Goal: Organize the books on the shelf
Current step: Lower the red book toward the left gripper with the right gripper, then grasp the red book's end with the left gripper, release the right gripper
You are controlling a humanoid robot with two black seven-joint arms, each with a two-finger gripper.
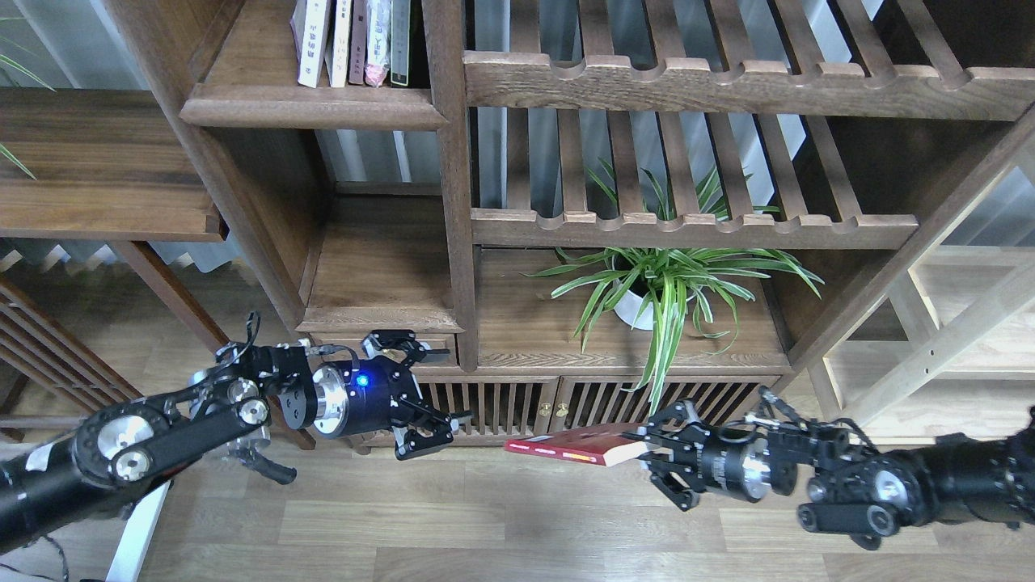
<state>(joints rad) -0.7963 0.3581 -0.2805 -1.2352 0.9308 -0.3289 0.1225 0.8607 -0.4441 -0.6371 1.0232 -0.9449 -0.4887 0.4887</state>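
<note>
Nearest, at about four o'clock in the head view, the right gripper (651,453) is clamped on one end of the red book (576,447), which it holds out flat and level above the wooden floor (453,525), its free end pointing toward the middle of the room. At about eight o'clock the left gripper (428,396) hangs empty, its fingers spread wide, well apart from the red book and just in front of the low cabinet (517,400).

Farther back, at two o'clock from the red book, a potted spider plant (659,283) stands on the cabinet top under the slatted racks (695,226). Farthest, at eleven o'clock, the dark shelf (311,107) carries a short row of upright books (352,40); their spines are cropped at the top but easy to tell apart.

By my reckoning the carrying step is under way: one book in hand, not yet placed. The next move calls for a long lift up and leftward, turning the book upright so it slips in beside the row without knocking the standing ones or catching the centre post (453,162).
</note>
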